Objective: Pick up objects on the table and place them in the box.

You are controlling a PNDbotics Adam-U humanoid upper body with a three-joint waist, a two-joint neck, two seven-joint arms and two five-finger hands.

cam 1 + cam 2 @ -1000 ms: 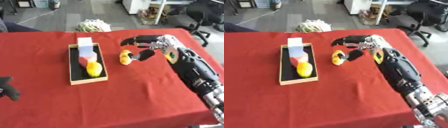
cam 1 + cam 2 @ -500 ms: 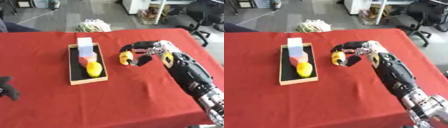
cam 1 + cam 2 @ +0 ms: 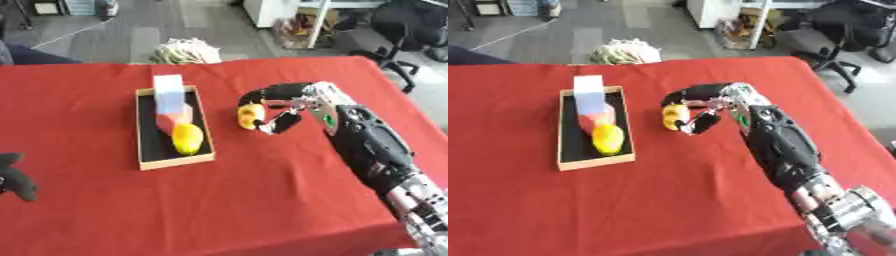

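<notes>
Yellow object [image 3: 249,115], small and rounded: sits right of the box [image 3: 144,150], near it but apart, inside the right hand [image 3: 284,107]. Whether it rests on the cloth or is already lifted clear cannot be told. Fingers curl over its top and far side, thumb comes in from below right, so the hand is grasping it. The wrap from above probably suits a lift and a short sideways carry to the box.

Box: long, dark-floored, tan walls, lying lengthwise away from the robot. Inside it, a yellow fruit [image 3: 186,138] toward the near end, a red piece [image 3: 175,119] behind it, a pale block [image 3: 169,92] standing at the far end. The near end behind the fruit is narrow; the free floor left looks slim, so placement likely has to go beside or on top of what is there.

Left hand [image 3: 17,176]: low, well left of the box, at the view's edge, idle; fingers look relaxed and hold nothing.

Cloth [image 3: 262,200] is red and covers the table. A pale bundle [image 3: 184,50] lies beyond the box's far end.

Change: one second ago the right hand's fingers were spread above the yellow object; half a second ago they were closing; now they are closed round it. The box contents have not shifted.
</notes>
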